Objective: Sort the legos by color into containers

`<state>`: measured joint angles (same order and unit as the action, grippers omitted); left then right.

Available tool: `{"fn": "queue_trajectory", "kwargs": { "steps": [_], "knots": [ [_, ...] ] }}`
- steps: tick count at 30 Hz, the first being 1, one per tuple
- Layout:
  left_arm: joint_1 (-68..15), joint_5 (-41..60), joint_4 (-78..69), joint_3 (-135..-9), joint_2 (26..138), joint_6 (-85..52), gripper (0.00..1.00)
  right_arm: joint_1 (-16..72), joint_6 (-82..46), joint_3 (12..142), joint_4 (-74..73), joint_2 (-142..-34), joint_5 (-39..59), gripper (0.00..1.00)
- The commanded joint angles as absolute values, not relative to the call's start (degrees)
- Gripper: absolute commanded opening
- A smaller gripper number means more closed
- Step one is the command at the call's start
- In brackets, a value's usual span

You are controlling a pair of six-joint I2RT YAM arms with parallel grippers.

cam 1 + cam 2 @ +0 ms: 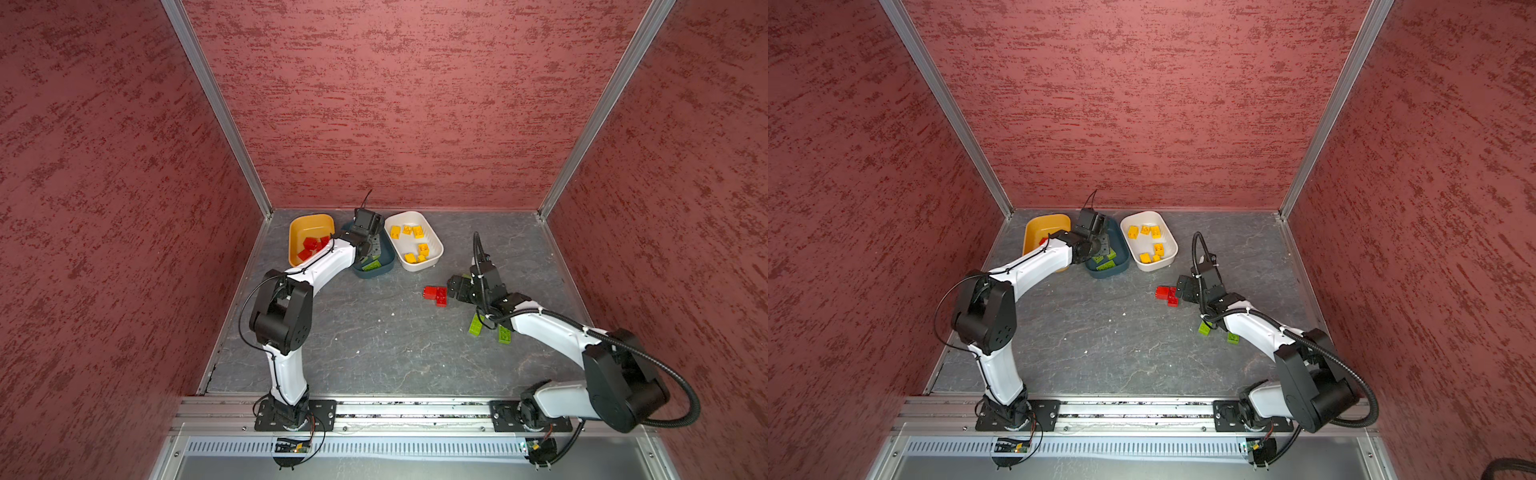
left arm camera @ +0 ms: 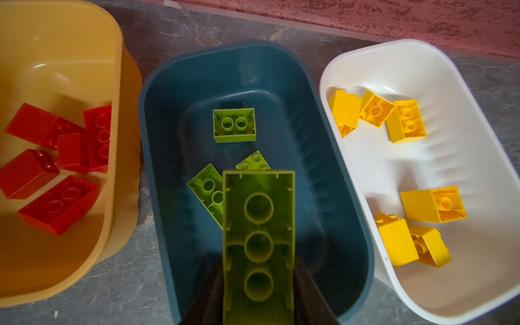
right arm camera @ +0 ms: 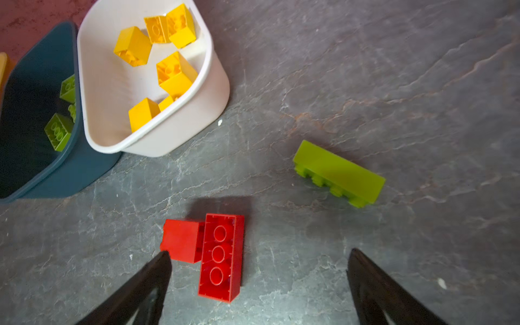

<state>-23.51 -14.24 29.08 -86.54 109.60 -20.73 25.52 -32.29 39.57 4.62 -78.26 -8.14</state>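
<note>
Legos are mostly sorted: red bricks (image 2: 59,205) lie in the mustard yellow tub (image 2: 56,56), lime green bricks (image 2: 234,125) in the dark teal tub (image 2: 315,118), and yellow bricks (image 2: 433,205) in the white tub (image 2: 450,112). The three tubs stand side by side at the far edge of the bench (image 1: 374,340), with the teal one between the other two.

The left hand (image 2: 259,261) hangs over the dark teal tub, pinching a long lime green brick (image 2: 259,213) by its long sides, with the hollow underside facing the wrist camera. Three green bricks lie on the tub floor below it.

Five bricks lie on the bare bench. A long red brick (image 3: 221,256) lies underside up, with a square red brick (image 3: 181,240) touching its side. The right hand (image 3: 260,251) is low by this pair, fingers spread wide and gripping nothing. One fingertip (image 3: 164,260) overlaps the square brick's corner in the wrist view but does not touch it. A loose lime brick (image 3: 337,173) lies on its side nearby. In a top view two more loose lime bricks lie near it, partly under the right arm.
</note>
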Motion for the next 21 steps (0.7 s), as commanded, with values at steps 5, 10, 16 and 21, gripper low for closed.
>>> {"fn": "queue_trajectory", "kwargs": {
  "steps": [5, 10, 16, 21],
  "knots": [
    [-23.5, -6.7, 37.8, -99.9, 116.8, -20.9, 0.62, 25.6, -34.5, 36.2, 6.4, -74.4, -21.0, 0.99],
    [-29.5, -10.2, 35.6, -96.9, 112.1, -17.7, 0.93, 25.4, -39.5, 34.8, 10.0, -71.0, -25.7, 0.99],
    [-39.1, -9.3, 39.0, -95.1, 109.0, -14.0, 0.98, 23.5, -41.2, 26.7, 0.3, -64.4, -21.6, 0.99],
    [-44.9, -6.7, 46.7, -99.9, 113.7, -22.4, 0.99, 22.5, -43.2, 26.2, 0.9, -63.9, -24.0, 0.99]
  ]
}}
